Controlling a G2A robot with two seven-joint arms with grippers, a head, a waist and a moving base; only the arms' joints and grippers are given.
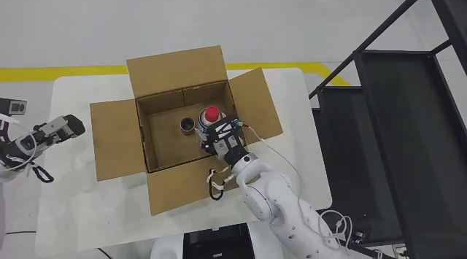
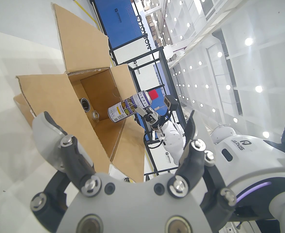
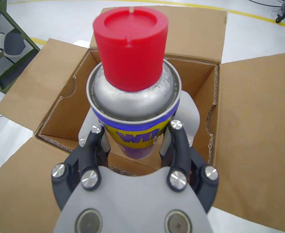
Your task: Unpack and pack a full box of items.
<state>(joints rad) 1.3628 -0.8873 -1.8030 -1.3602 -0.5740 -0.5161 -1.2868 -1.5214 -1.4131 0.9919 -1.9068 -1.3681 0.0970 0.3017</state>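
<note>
My right tool (image 3: 136, 134) clamps the red-capped spray can (image 3: 130, 49), with the cardboard box (image 3: 191, 73) below it. I'm probably packing, so next I lower the can in. My left tool (image 2: 118, 122) gapes empty.

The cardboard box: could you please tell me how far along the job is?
Done: the box flaps are open. In hand: the right gripper holds the red-capped spray can over the box. So far: a dark round item and a small silvery one lie inside; the left gripper is open.
</note>
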